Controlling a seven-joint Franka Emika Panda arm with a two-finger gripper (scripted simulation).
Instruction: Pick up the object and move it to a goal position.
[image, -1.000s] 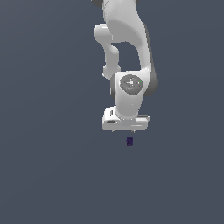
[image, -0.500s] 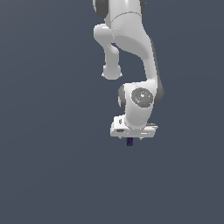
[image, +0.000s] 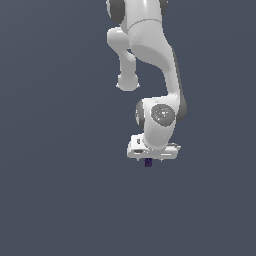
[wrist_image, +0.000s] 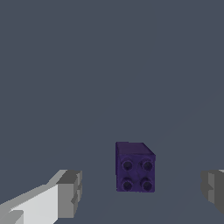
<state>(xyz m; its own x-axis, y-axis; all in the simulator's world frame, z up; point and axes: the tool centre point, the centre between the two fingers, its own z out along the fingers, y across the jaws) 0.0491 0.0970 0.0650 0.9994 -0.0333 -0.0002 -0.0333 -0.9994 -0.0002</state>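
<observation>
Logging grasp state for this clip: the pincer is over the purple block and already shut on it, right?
Not shut. The wrist view shows the pincer open, its fingers standing apart from the block on either side. It is over the block.

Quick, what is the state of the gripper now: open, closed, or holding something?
Gripper: open, holding nothing; the purple block sits between its fingers, touching neither.
</observation>
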